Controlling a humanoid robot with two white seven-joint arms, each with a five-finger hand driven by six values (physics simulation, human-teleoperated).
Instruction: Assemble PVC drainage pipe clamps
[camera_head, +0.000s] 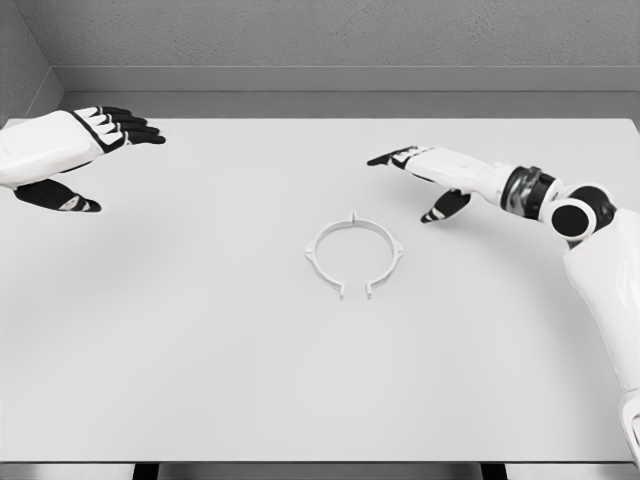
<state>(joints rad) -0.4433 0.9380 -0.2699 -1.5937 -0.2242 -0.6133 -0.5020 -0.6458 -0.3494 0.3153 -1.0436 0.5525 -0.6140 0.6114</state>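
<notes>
The clamp ring (354, 254) lies flat mid-counter (200, 350), its gap toward the robot. It looks thin, light, springy plastic, probably slippery; pinching the rim beside an ear seems best. Left hand (70, 150) and right hand (425, 175) hover with fingers spread, holding nothing.

White table (200, 380), grey walls (350, 35)

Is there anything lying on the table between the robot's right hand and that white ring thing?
Nothing: in the head view, only bare white table separates the right hand from the pipe clamp.
</notes>
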